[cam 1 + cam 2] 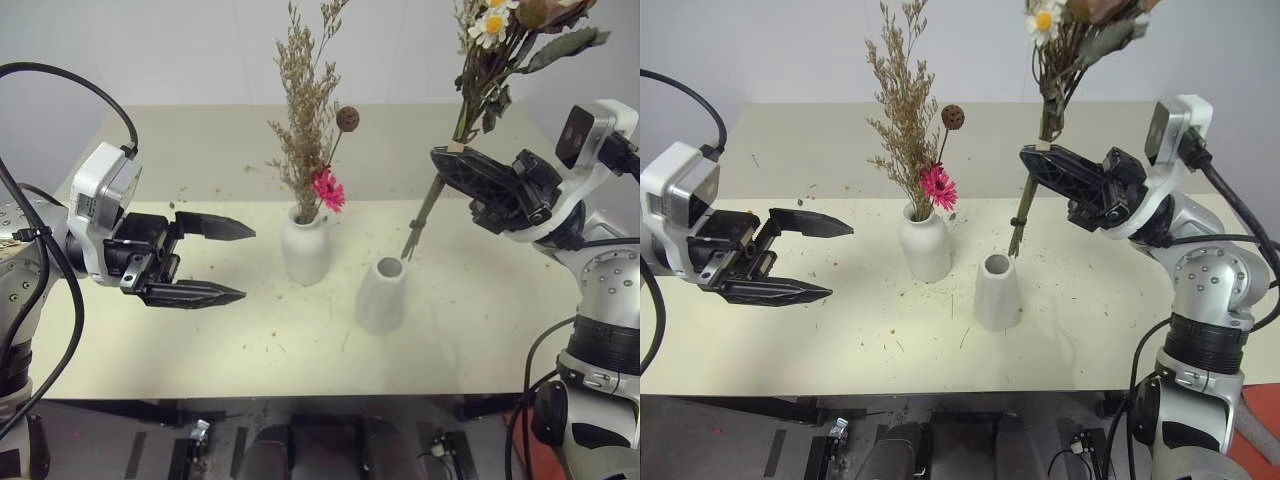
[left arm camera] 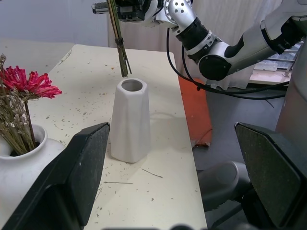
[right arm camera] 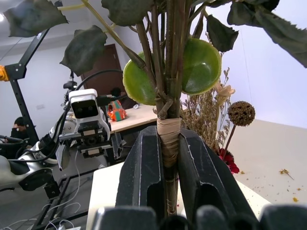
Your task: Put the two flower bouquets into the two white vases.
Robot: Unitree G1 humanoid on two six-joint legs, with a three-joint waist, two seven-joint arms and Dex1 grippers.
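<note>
While squat vase (image 1: 305, 250) holds dried bouquet (image 1: 306, 110) | taller vase (image 1: 381, 295) empty

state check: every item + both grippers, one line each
dried grass bouquet: upright in the squat vase.
squat vase: upright on the table, filled.
tall vase: upright, empty.
rose and daisy bouquet: held above the table, stem ends just over the tall vase's mouth, not yet in.
right gripper: shut on the taped stems.
left gripper: open, empty.
table: littered with plant bits.
</note>
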